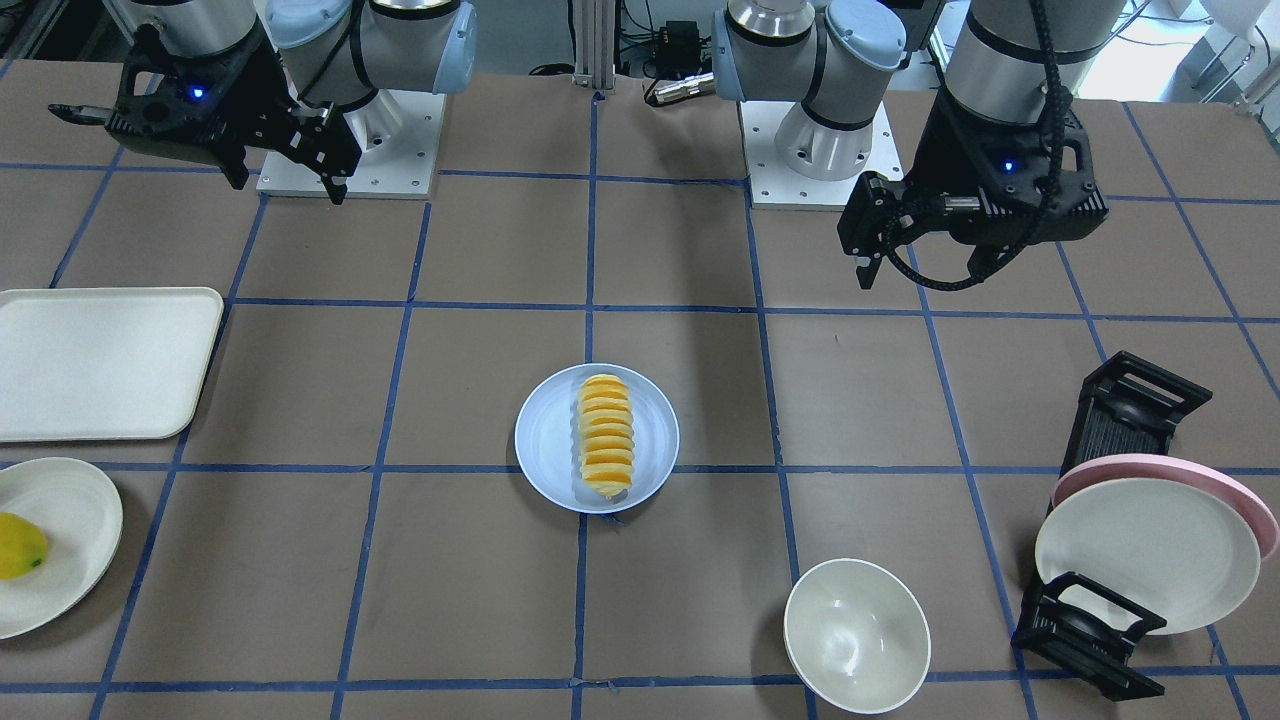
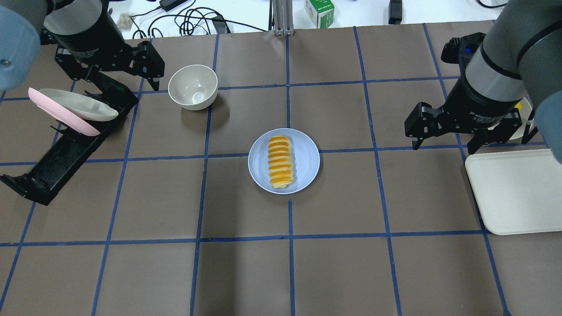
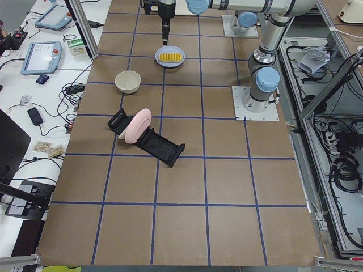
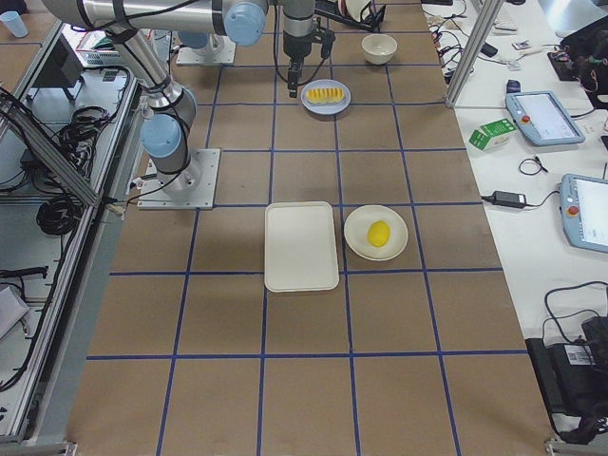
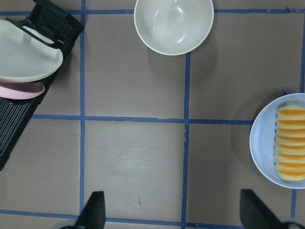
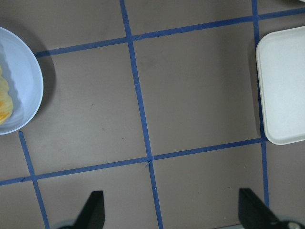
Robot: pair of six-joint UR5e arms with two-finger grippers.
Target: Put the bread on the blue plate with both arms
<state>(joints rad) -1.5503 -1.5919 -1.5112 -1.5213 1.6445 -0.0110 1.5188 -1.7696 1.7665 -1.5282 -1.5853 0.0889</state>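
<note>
Front: bread (image 1: 606, 436) lies lengthwise on blue plate (image 1: 545, 440), mid-table; overhead: left gripper (image 2: 123, 81) and right gripper (image 2: 445, 145) well clear on either side, holding nothing; left wrist: fingers spread wide, plate at right edge; right wrist: fingers likewise apart, plate at left edge.

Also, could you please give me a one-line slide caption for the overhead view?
Bread lies on the blue plate; left gripper and right gripper hang open, well off to either side.
</note>
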